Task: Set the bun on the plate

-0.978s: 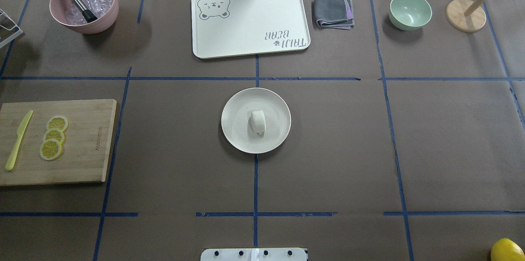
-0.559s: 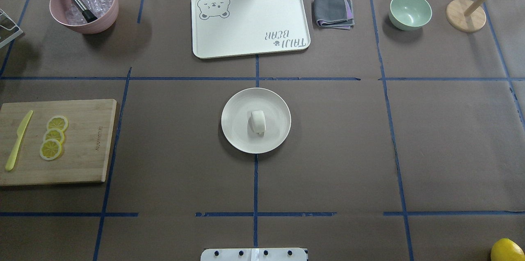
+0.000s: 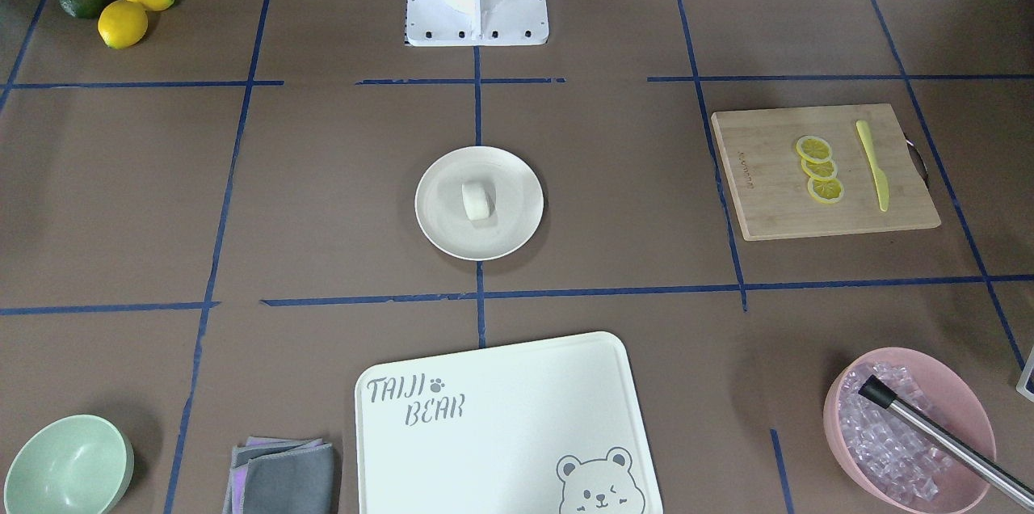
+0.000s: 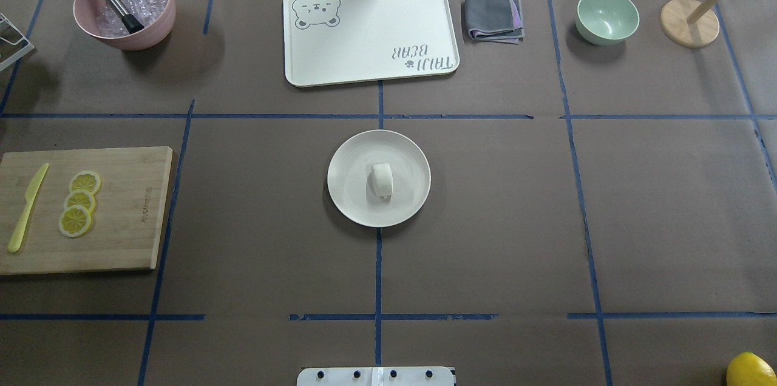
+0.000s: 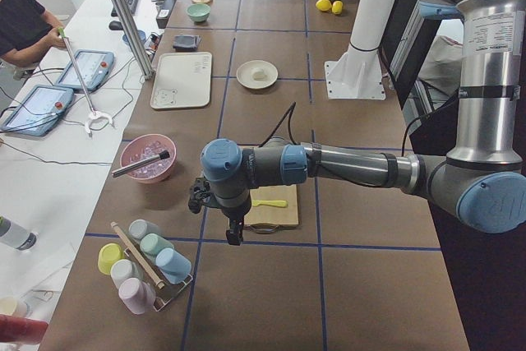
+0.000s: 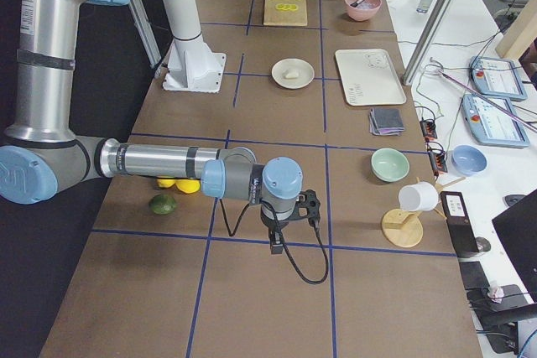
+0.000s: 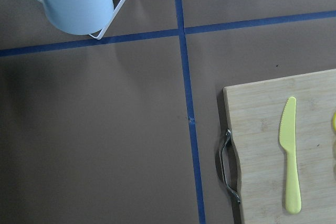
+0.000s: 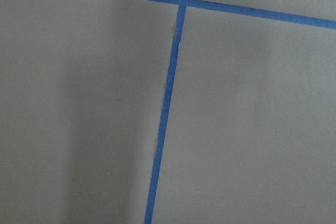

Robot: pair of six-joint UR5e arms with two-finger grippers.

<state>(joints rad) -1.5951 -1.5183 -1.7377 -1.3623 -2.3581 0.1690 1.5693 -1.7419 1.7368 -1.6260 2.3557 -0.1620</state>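
Observation:
The small white bun point(image 4: 381, 180) lies on the round cream plate point(image 4: 349, 192) at the table's centre, also seen in the front-facing view as bun point(image 3: 477, 200) on plate point(image 3: 440, 215). No gripper is near it. My left gripper point(image 5: 234, 232) hangs over the table's left end by the cutting board, far from the plate point(image 5: 244, 80). My right gripper point(image 6: 275, 245) hangs over the right end, far from the plate point(image 6: 304, 80). I cannot tell whether either is open or shut.
A bear-print tray point(image 4: 370, 31), folded cloth point(image 4: 493, 16), mint bowl point(image 4: 607, 16) and pink ice bowl point(image 4: 124, 6) line the far edge. The cutting board point(image 4: 121, 210) carries lemon slices point(image 4: 79, 203) and a yellow knife point(image 4: 27, 207). A cup rack point(image 5: 144, 265) stands near my left gripper.

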